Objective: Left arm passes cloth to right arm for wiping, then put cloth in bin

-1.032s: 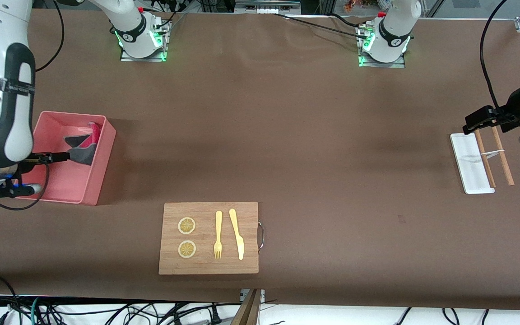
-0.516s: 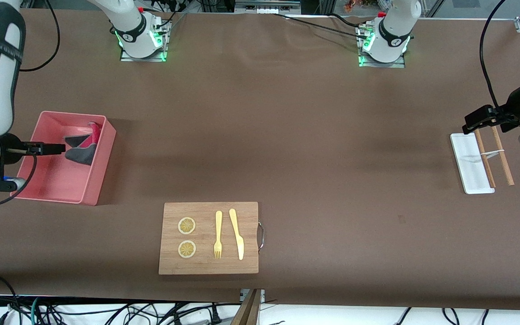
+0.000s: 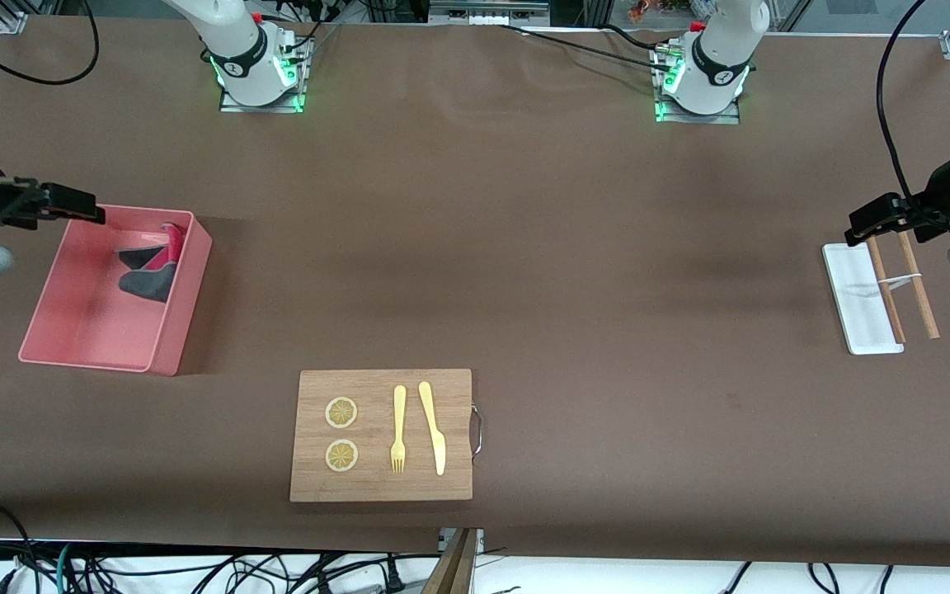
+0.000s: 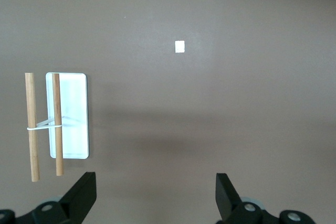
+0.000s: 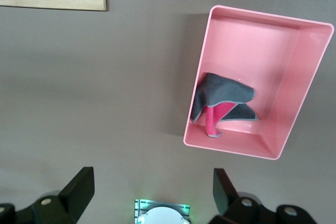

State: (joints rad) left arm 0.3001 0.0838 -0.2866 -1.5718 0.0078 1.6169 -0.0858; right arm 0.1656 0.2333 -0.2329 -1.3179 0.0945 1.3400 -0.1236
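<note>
Cloth: I see it crumpled in the bin, against the wall toward the robots' bases.
Board: nearer the front camera, carrying two lemon slices, a fork and a knife.
White tray: at the left arm's end, two sticks lengthwise along one side.
Right gripper: jaws spread wide, holding nothing, over the bin's rim.
Left gripper: spread wide, holding nothing, I have it waiting over the tray.

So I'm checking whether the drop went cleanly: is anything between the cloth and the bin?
Nothing visible. The cloth already lies inside the bin, against the wall toward the board. The right gripper is open over the bin's rim, and the left gripper waits open over the white tray.
</note>
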